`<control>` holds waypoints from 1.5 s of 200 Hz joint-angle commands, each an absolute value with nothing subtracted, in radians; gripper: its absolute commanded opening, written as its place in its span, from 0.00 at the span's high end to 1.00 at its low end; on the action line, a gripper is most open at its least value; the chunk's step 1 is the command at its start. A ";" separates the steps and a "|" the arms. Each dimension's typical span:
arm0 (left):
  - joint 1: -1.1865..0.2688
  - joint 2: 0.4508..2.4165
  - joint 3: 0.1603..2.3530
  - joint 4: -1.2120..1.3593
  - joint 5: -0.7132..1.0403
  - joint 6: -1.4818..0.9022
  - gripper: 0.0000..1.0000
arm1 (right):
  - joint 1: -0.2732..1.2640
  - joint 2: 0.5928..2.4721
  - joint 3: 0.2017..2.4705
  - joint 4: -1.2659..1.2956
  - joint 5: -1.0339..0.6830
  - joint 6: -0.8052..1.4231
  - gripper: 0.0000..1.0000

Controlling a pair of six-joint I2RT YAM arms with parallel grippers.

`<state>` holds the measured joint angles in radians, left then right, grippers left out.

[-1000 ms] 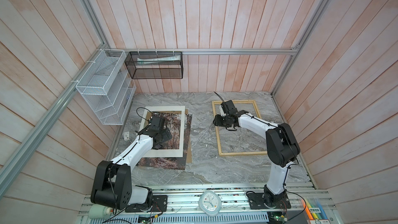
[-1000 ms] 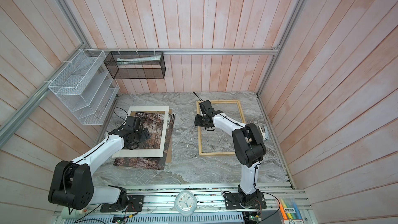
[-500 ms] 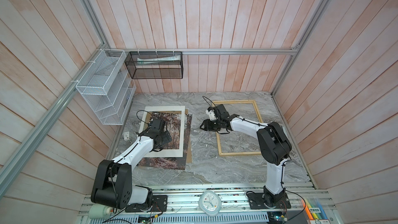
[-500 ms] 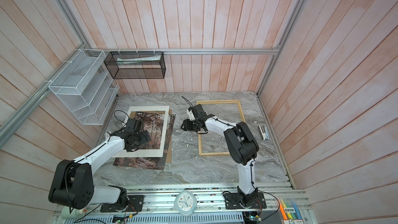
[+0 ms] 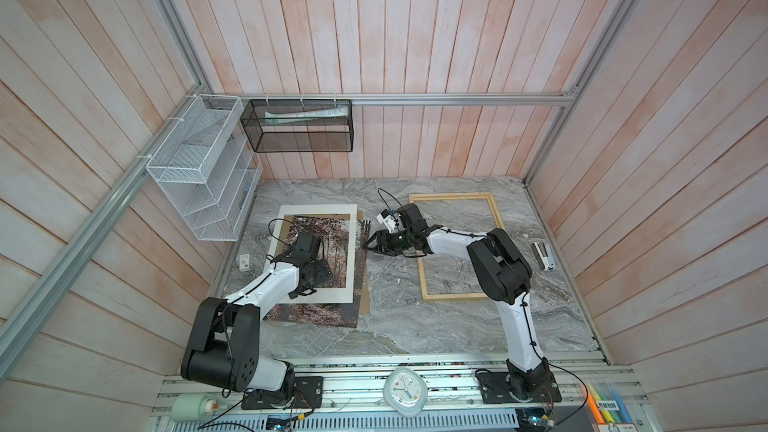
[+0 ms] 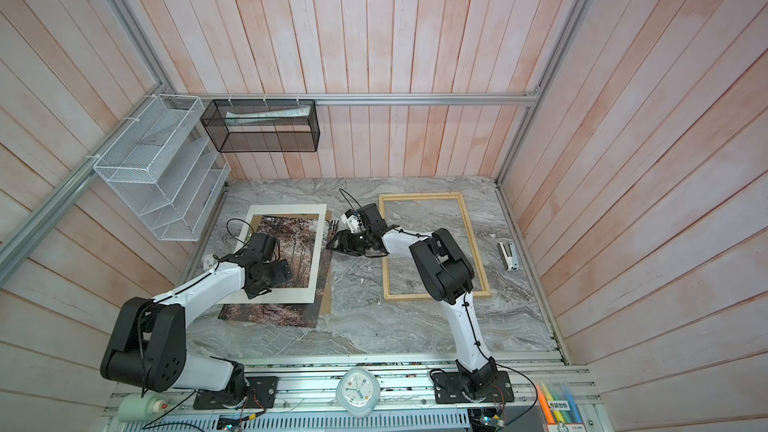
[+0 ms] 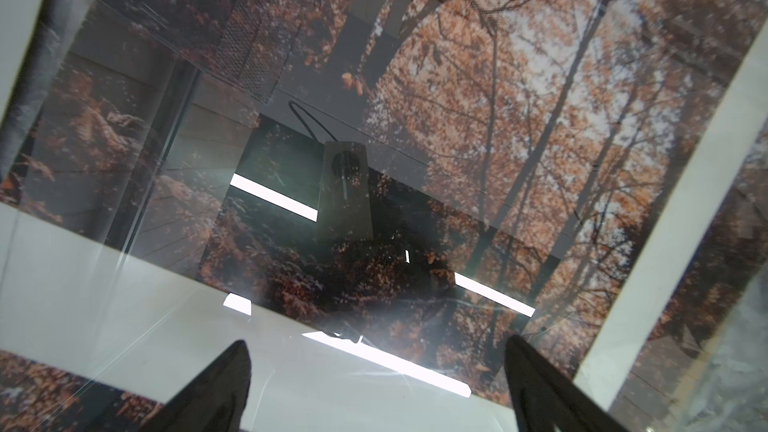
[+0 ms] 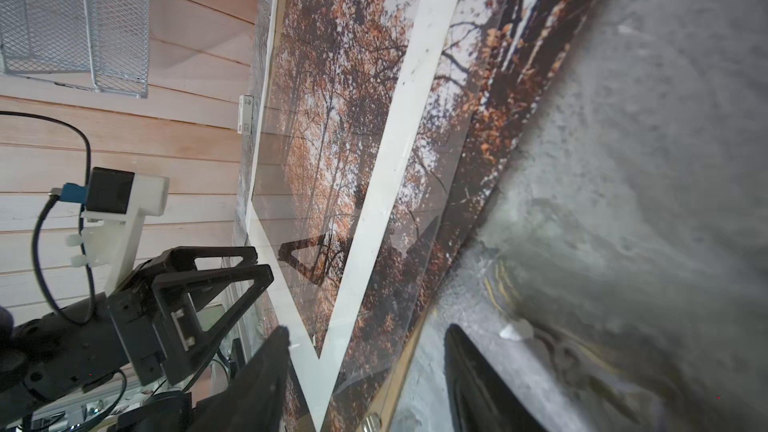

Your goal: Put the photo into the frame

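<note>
Left end effector (image 7: 376,342) hangs wide open over the mat (image 5: 332,296) covering the photo (image 5: 336,251) on the surface (image 5: 395,317). Right end effector (image 8: 366,328), jaws apart and empty, straddles the stack's right edge. Farther right, the frame (image 5: 455,296) lies empty. Step in hand: freeing the photo. Next move needs a pinch on its edge alone.

White arm links (image 5: 272,284), black joints (image 5: 498,272), thin black cables (image 8: 35,251).

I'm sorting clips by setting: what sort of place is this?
Probably a lab robot cell, not a home: a left arm and right arm bolted to an aluminium rail, plank walls framed by metal struts, a marble-look tabletop.
</note>
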<state>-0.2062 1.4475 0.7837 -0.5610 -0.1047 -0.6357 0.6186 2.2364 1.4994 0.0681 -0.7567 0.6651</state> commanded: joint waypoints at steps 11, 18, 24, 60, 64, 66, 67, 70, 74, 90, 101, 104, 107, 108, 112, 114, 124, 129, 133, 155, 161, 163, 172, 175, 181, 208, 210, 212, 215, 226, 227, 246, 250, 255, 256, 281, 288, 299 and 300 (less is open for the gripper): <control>-0.212 1.463 0.767 -0.551 -0.090 -0.624 0.04 | 0.622 2.292 1.577 0.082 -0.827 0.670 0.39; -0.213 1.467 0.767 -0.553 -0.095 -0.621 0.04 | 0.622 2.301 1.585 0.086 -0.834 0.674 0.39; -0.213 1.471 0.769 -0.557 -0.099 -0.618 0.04 | 0.622 2.309 1.591 0.091 -0.841 0.679 0.39; -0.213 1.487 0.767 -0.549 -0.091 -0.612 0.04 | 0.622 2.355 1.633 0.081 -0.854 0.680 0.40; -0.212 1.488 0.763 -0.548 -0.089 -0.612 0.05 | 0.621 2.361 1.638 0.079 -0.857 0.680 0.40; -0.213 1.487 0.765 -0.547 -0.087 -0.612 0.05 | 0.622 2.364 1.639 0.078 -0.857 0.681 0.40; -0.213 1.487 0.764 -0.546 -0.086 -0.612 0.05 | 0.622 2.365 1.640 0.077 -0.857 0.681 0.40; -0.213 1.486 0.763 -0.545 -0.086 -0.612 0.05 | 0.622 2.369 1.644 0.077 -0.858 0.681 0.40; -0.213 1.486 0.762 -0.543 -0.084 -0.611 0.05 | 0.622 2.373 1.646 0.077 -0.859 0.681 0.40; -0.213 1.486 0.759 -0.540 -0.077 -0.609 0.05 | 0.621 2.391 1.657 0.072 -0.860 0.685 0.40; -0.213 1.486 0.756 -0.537 -0.075 -0.607 0.05 | 0.622 2.401 1.661 0.069 -0.858 0.687 0.40; -0.213 1.485 0.756 -0.536 -0.075 -0.606 0.05 | 0.622 2.404 1.661 0.068 -0.856 0.688 0.40; -0.213 1.486 0.754 -0.536 -0.074 -0.606 0.05 | 0.622 2.407 1.664 0.065 -0.856 0.691 0.40; -0.213 1.486 0.754 -0.536 -0.074 -0.606 0.05 | 0.621 2.408 1.663 0.065 -0.856 0.691 0.40; -0.212 1.487 0.755 -0.534 -0.072 -0.606 0.05 | 0.622 2.412 1.665 0.062 -0.853 0.692 0.40; -0.213 1.487 0.754 -0.533 -0.072 -0.605 0.05 | 0.622 2.414 1.667 0.060 -0.854 0.692 0.40; -0.213 1.488 0.751 -0.529 -0.066 -0.603 0.05 | 0.622 2.425 1.673 0.047 -0.850 0.695 0.40; -0.213 1.488 0.750 -0.527 -0.065 -0.603 0.05 | 0.622 2.430 1.677 0.042 -0.849 0.698 0.40; -0.213 1.488 0.749 -0.527 -0.064 -0.602 0.05 | 0.621 2.434 1.678 0.040 -0.848 0.699 0.40; -0.213 1.491 0.743 -0.517 -0.054 -0.600 0.05 | 0.621 2.450 1.683 0.034 -0.859 0.708 0.40; -0.213 1.493 0.742 -0.514 -0.050 -0.600 0.05 | 0.622 2.454 1.685 0.031 -0.864 0.710 0.40; -0.213 1.493 0.740 -0.513 -0.049 -0.600 0.05 | 0.622 2.454 1.686 0.031 -0.866 0.711 0.40; -0.213 1.494 0.735 -0.506 -0.044 -0.600 0.05 | 0.621 2.459 1.688 0.031 -0.875 0.713 0.41; -0.213 1.495 0.735 -0.504 -0.042 -0.600 0.05 | 0.621 2.460 1.689 0.032 -0.878 0.714 0.41; -0.213 1.495 0.730 -0.500 -0.038 -0.600 0.05 | 0.622 2.461 1.689 0.035 -0.886 0.717 0.41; -0.212 1.496 0.718 -0.477 -0.019 -0.600 0.06 | 0.621 2.463 1.673 0.106 -0.947 0.760 0.41; -0.213 1.496 0.717 -0.475 -0.018 -0.600 0.06 | 0.621 2.463 1.672 0.117 -0.955 0.766 0.41; -0.212 1.496 0.715 -0.473 -0.016 -0.599 0.06 | 0.622 2.464 1.668 0.128 -0.962 0.772 0.42; -0.213 1.496 0.714 -0.470 -0.013 -0.598 0.06 | 0.623 2.464 1.663 0.142 -0.971 0.784 0.42; -0.213 1.498 0.707 -0.455 -0.004 -0.594 0.06 | 0.620 2.461 1.643 0.210 -1.003 0.825 0.42; -0.213 1.498 0.706 -0.454 -0.003 -0.594 0.06 | 0.621 2.461 1.641 0.217 -1.005 0.828 0.42; -0.213 1.498 0.698 -0.441 0.009 -0.591 0.06 | 0.620 2.453 1.612 0.307 -1.040 0.881 0.43; -0.213 1.498 0.697 -0.439 0.011 -0.590 0.06 | 0.620 2.451 1.607 0.319 -1.043 0.886 0.43; -0.213 1.498 0.696 -0.435 0.013 -0.588 0.06 | 0.620 2.448 1.601 0.334 -1.049 0.892 0.43; -0.213 1.498 0.695 -0.435 0.013 -0.588 0.06 | 0.620 2.448 1.601 0.337 -1.050 0.893 0.43; -0.213 1.497 0.692 -0.422 0.027 -0.581 0.06 | 0.621 2.431 1.579 0.378 -1.067 0.907 0.44; -0.212 1.498 0.691 -0.418 0.032 -0.580 0.06 | 0.620 2.427 1.573 0.383 -1.069 0.906 0.45; -0.213 1.496 0.688 -0.411 0.040 -0.577 0.06 | 0.620 2.419 1.563 0.389 -1.074 0.902 0.47; -0.213 1.496 0.688 -0.409 0.041 -0.577 0.06 | 0.621 2.418 1.562 0.390 -1.073 0.902 0.47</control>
<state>-0.2096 1.4719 0.7326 -0.4427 -0.0612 -0.5850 0.6090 2.4264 1.5860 0.3206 -1.0138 0.8841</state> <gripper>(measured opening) 0.938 0.543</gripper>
